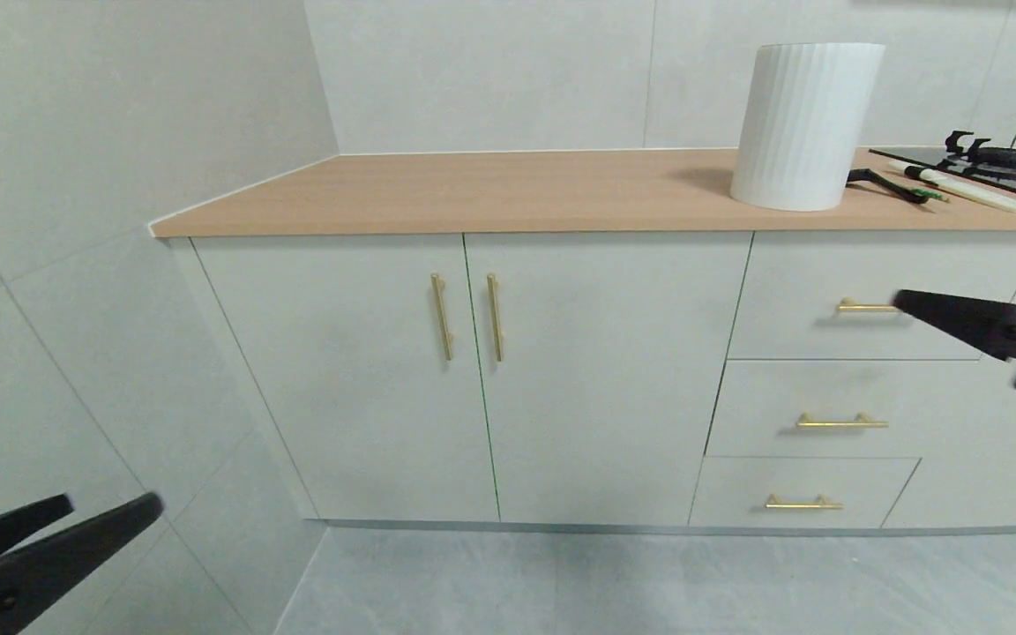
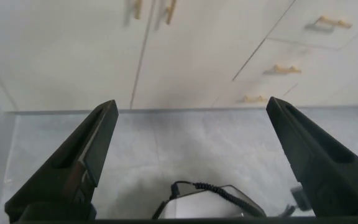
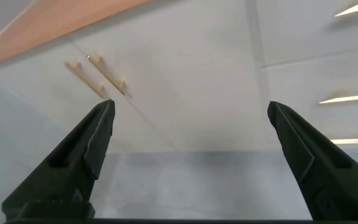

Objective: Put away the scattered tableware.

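Tableware [image 1: 931, 183] lies at the right end of the countertop [image 1: 490, 190], between the white ribbed container [image 1: 803, 128] and the stove [image 1: 1015, 163]. I see a black-handled piece and a long white one, with something thin and green between them. Whether the white one rests on the edge of the stove, I cannot tell.

My right gripper [image 1: 905, 302] has its fingers spread wide with nothing between them. It hangs in front of the top drawer, with its tip near the brass handle [image 1: 861, 307], so well below the utensils. My left gripper [image 1: 111, 504] is also spread and holds nothing, low by the side wall and far from the work.

I judge that the right arm should do the picking. It should rise above the counter edge first, then come down on one piece only, across the handle. The pieces lie close together, and a careless closing could push one against the container.
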